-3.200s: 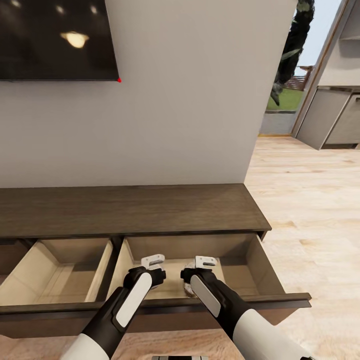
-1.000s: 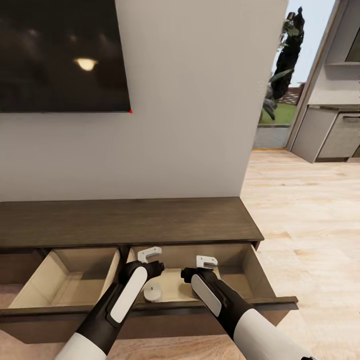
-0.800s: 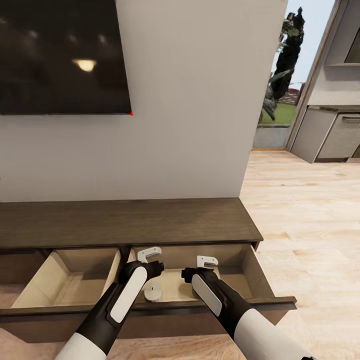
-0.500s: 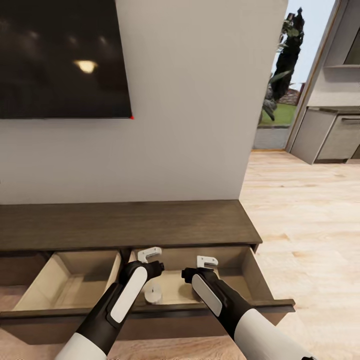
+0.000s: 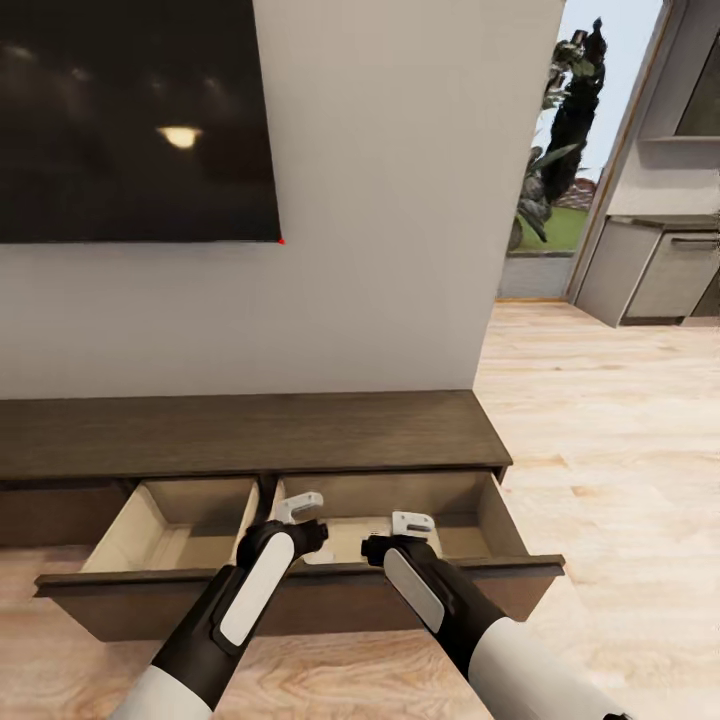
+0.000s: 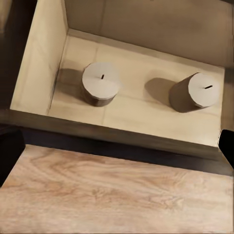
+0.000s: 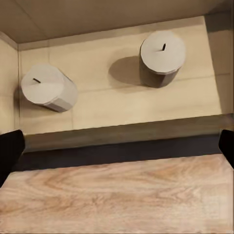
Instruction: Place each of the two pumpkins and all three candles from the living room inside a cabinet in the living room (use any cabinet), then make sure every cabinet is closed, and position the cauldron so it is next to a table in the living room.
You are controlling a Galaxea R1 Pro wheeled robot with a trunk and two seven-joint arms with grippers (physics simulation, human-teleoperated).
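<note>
Candles (image 6: 100,83) (image 7: 162,52) — two (wrist views) — stand inside the drawer (image 5: 470,508).

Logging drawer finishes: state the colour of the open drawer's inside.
Pale beige inside the drawer, beneath two grey-brown candles; the left wrist view shows it best.

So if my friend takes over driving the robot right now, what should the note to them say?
Left gripper and right gripper: both hold nothing and look open, above the open right drawer.
Two candles stand in that drawer, apart from each other.
The left drawer of the cabinet is open too; nothing visible in the part that shows.
Done: two candles stowed.
Left: third candle, both pumpkins, shutting the drawers, and moving the cauldron beside the table.
</note>
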